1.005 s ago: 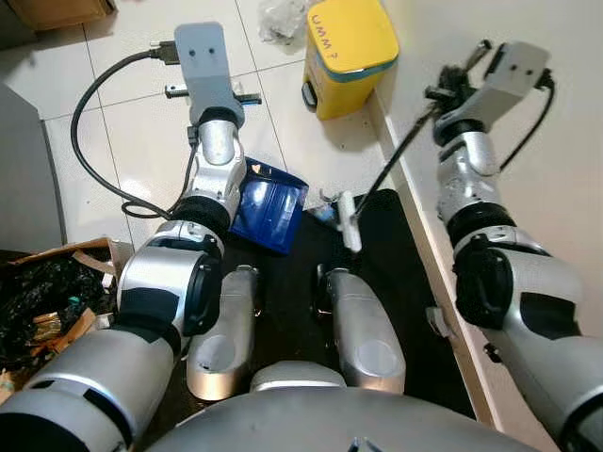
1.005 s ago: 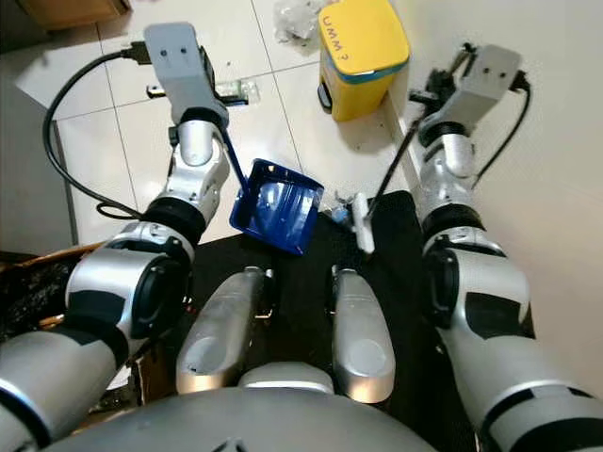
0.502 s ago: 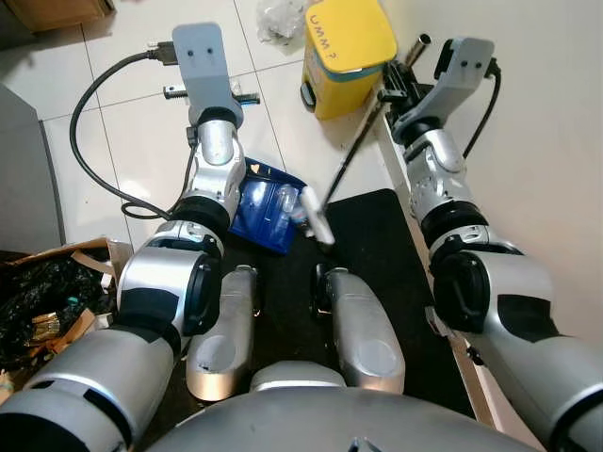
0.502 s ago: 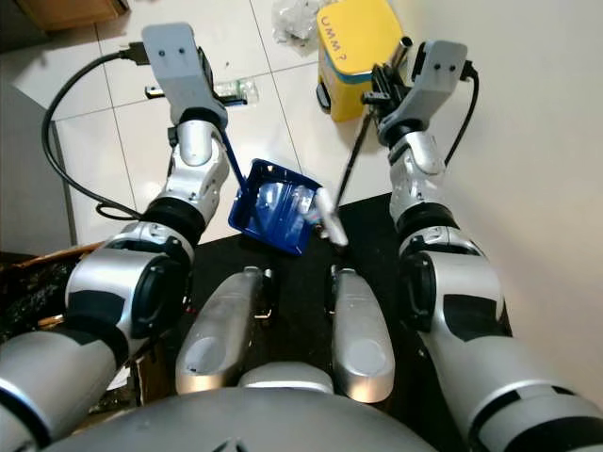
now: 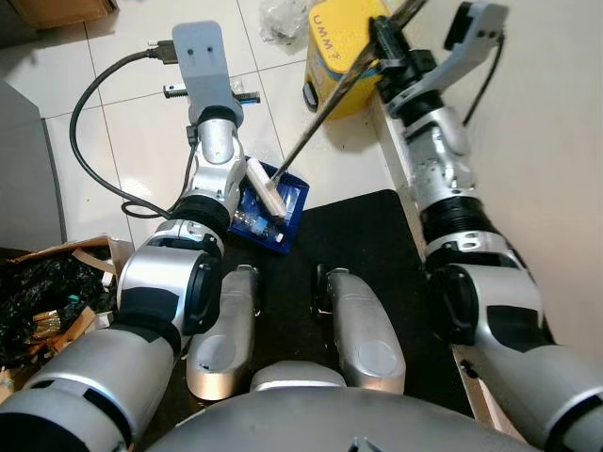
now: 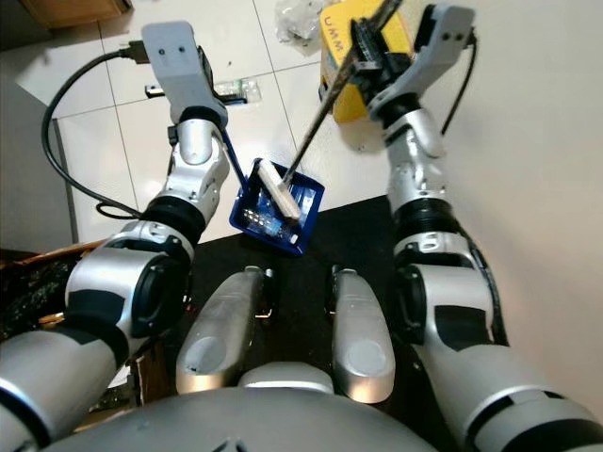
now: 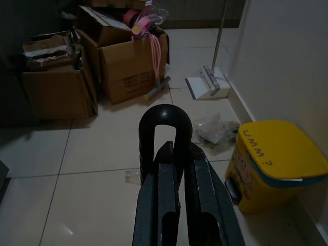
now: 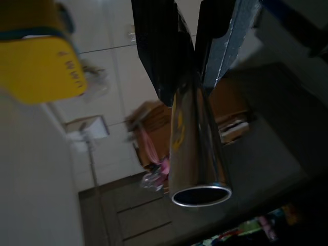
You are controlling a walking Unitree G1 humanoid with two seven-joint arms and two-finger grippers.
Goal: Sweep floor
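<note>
Now the brush head sits inside the blue dustpan, both grippers clamped on their tools.

Held by the right gripper [image 6: 369,42], whose fingers are closed on the metal handle, the broom [image 5: 320,108] slants down from beside the yellow bin [image 5: 341,47] to its white brush head [image 6: 280,190], which rests in the dustpan [image 6: 283,209] among small bits of litter. Tilted at the edge of the black mat [image 5: 377,245] on the white tiled floor [image 5: 132,122], the dustpan hangs from its dark looped handle [image 7: 165,123], which the left gripper [image 7: 179,200] grips tightly. Cardboard boxes [image 7: 97,61] and a second white dustpan [image 7: 207,84] stand farther along the wall beyond the bin.
</note>
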